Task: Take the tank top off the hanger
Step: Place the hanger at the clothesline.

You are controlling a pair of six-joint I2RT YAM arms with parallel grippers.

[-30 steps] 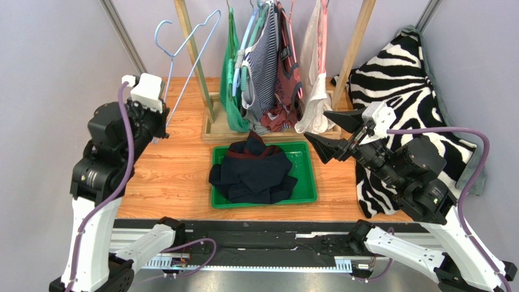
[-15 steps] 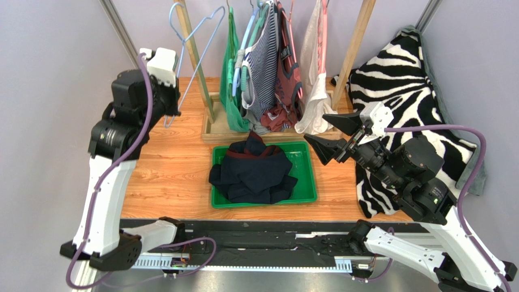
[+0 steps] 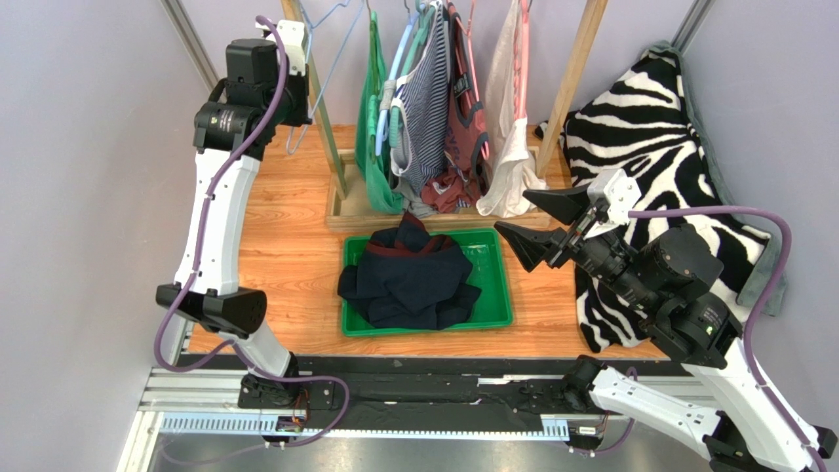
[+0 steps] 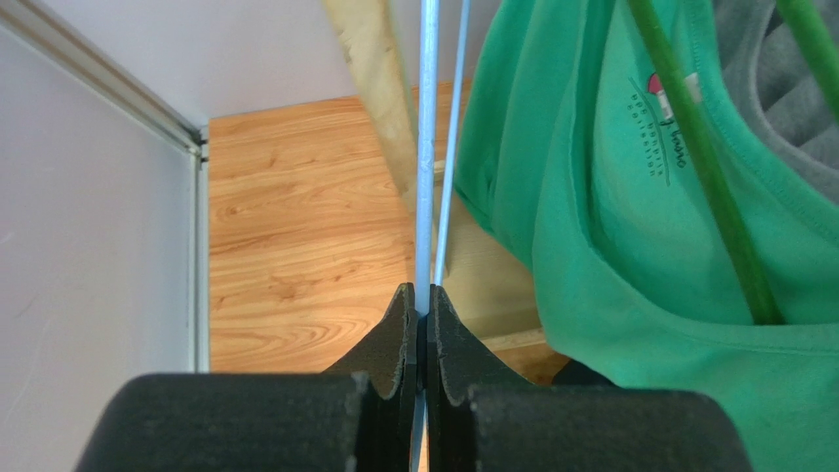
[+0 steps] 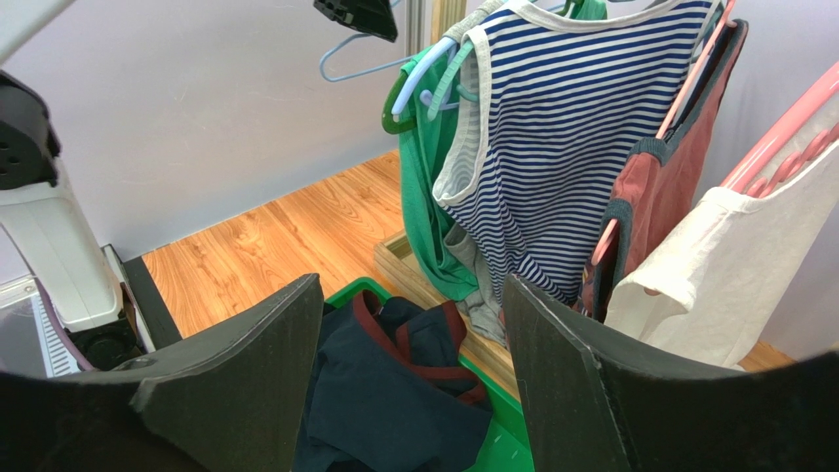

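Plainly the main part looks done: the tank top [image 3: 409, 280] lies crumpled in the green tray [image 3: 489, 265] at the middle of the table [image 3: 286, 246], a dark navy heap with maroon trim, free of any hanger. The pale blue wire hanger [image 4: 425, 147] is bare. The left gripper [image 4: 421, 300] is pinched tight on its wires and holds it high beside the left wooden post [image 3: 330, 147] of the rack. What is left, as we judge it, is only tidying: hooking the bare hanger on the rail or setting it down (the task sentence itself asks for neither).

The right gripper [image 3: 512, 211] hangs just right of the tray with its fingers spread wide and nothing between them, near the zebra cloth [image 3: 650, 128].

Each view gives us something the others lack. The left wrist view alone shows the grip itself, both pads pressed onto the thin wires, with a green top [image 4: 591, 197] hanging close on the right. The top view cannot resolve that pinch, but it alone lays out both arms, tray and rack together. The right wrist view looks down into the tray, showing the maroon binding clearly, and up at the striped top [image 5: 581, 118] on the rail.
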